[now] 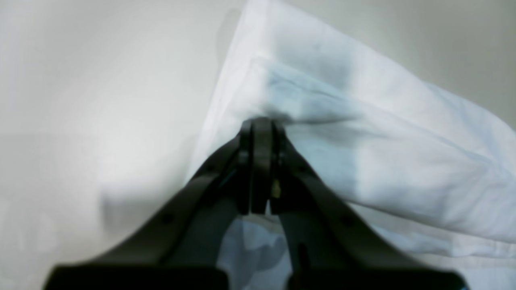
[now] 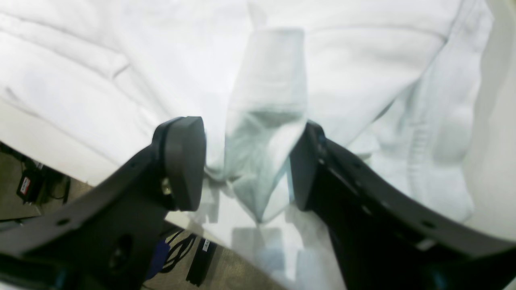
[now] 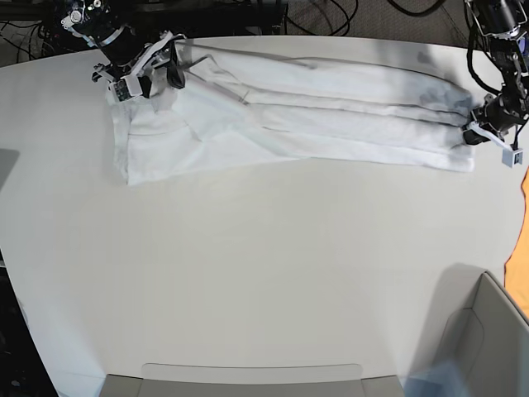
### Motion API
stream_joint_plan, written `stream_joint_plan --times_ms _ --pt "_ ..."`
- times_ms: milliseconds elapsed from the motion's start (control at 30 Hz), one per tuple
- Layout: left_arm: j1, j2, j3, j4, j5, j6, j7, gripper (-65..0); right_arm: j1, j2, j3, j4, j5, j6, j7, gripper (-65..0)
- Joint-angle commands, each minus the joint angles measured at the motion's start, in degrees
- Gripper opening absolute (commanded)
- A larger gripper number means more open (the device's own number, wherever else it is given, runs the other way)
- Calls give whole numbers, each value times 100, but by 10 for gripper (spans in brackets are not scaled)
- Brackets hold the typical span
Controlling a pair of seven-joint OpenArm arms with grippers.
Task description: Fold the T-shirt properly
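Two grippers and one garment are what we count on this white table (image 3: 248,273). Item one: the white T-shirt (image 3: 289,116), lying in a long folded band across the far part of the tabletop, its wider rumpled end on the base view's left, its narrow end on the right. Item two: the left gripper (image 1: 261,123), at the narrow end; we see its dark jaws pressed together, pinching the folded edge of the fabric, with bare table just beside it. Item three: the right gripper (image 2: 246,161), at the wide end by the table's far edge; its jaws stand spread apart, a bunched ridge of the shirt rising between them, one pad (image 2: 183,161) clear of the cloth; whether the other touches it we cannot tell. Item four: an orange cloth (image 3: 521,273) at the base view's right edge, well apart from the shirt. Item five: a grey bin (image 3: 488,347) at the near right corner.
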Motion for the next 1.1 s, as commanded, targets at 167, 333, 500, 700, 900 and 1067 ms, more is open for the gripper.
stream_joint_plan --times_ms 167,333,500,700,900,1067 --pt "153 -158 -91 436 -38 -1034 21 -650 -29 36 30 101 73 26 118 -318" --pt "575 -140 -381 1139 -38 -1061 21 -650 -29 36 39 101 73 26 118 -318" --pt "786 -131 -1172 1411 -38 -1061 399 -650 -29 36 21 92 73 26 118 -318" --pt "795 -131 -1445 1411 -38 -1096 672 -650 -3 36 3 84 73 26 118 -318" --pt "760 62 -1418 1411 -38 -1070 636 -626 41 36 3 84 73 26 118 -318" --pt "707 97 -1366 1376 -47 -1052 267 -426 41 36 3 75 73 35 118 -318"
